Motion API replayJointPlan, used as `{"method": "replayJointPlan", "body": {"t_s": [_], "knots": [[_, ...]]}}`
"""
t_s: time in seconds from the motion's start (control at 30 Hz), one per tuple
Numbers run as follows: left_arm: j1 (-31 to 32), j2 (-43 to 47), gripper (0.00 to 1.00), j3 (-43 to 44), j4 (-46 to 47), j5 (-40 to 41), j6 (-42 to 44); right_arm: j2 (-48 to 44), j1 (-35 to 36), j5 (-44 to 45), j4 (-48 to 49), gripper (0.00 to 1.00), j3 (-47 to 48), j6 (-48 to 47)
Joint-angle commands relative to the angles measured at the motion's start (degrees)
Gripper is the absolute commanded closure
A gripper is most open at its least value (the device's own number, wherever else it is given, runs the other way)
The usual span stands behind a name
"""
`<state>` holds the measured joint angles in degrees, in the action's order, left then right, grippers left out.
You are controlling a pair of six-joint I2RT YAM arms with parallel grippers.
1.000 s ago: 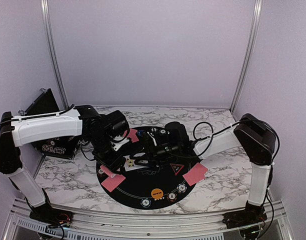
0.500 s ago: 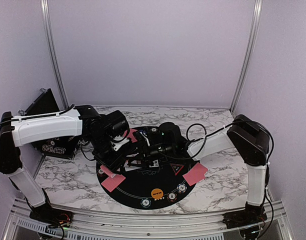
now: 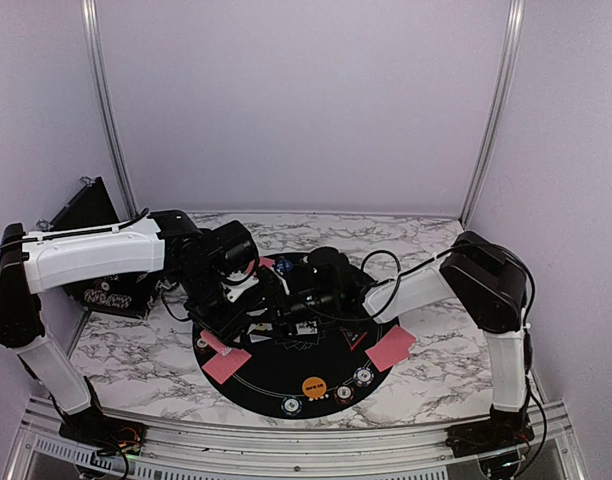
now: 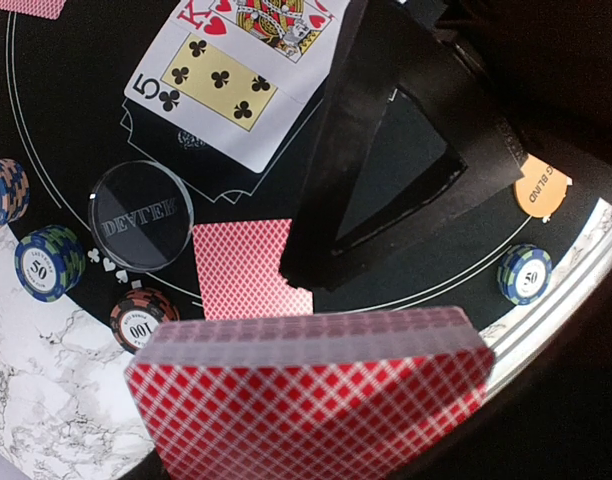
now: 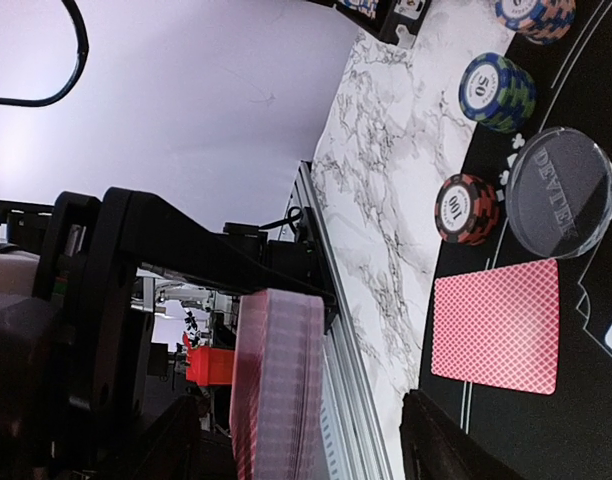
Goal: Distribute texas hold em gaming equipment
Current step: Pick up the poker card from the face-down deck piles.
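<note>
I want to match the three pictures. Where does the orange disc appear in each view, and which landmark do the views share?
Top external: the orange disc lies on the near part of the black mat.
Left wrist: at the right edge, partly hidden, above a blue chip.
Right wrist: not in it.
Shared landmark: the black mat with its white line, seen in all three.

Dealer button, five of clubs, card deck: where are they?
dealer button (image 4: 141, 215), left wrist view, its centre
five of clubs (image 4: 219, 92), left wrist view, yellow middle
card deck (image 4: 316, 400), left wrist view, red back
</note>
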<state>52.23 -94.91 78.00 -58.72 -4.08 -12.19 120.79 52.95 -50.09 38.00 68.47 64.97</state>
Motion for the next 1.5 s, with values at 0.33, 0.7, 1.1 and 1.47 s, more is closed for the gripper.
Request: {"method": "replayJointPlan", "body": {"t_s": [0.33, 0.7, 1.1, 1.47], "knots": [[0.1, -0.11, 0.41, 1.33, -0.87, -0.41, 1.08, 2.54, 0.26, -0.1, -2.9, 0.37, 2.52, -2.24], [0.13, -0.09, 0.41, 1.19, -0.78, -0.41, 0.95, 0.26, -1.79, 0.79, -4.32, 0.39, -0.23, -3.87], [0.13, -0.27, 0.41, 1.23, -0.78, -0.38, 0.95, -1.74, -2.15, 0.67, -3.98, 0.39, -0.51, -4.22], [0.08, -0.23, 0.41, 1.15, -0.78, -0.32, 0.99, -4.55, -2.15, 0.71, -4.59, 0.39, -0.89, -4.74]]}}
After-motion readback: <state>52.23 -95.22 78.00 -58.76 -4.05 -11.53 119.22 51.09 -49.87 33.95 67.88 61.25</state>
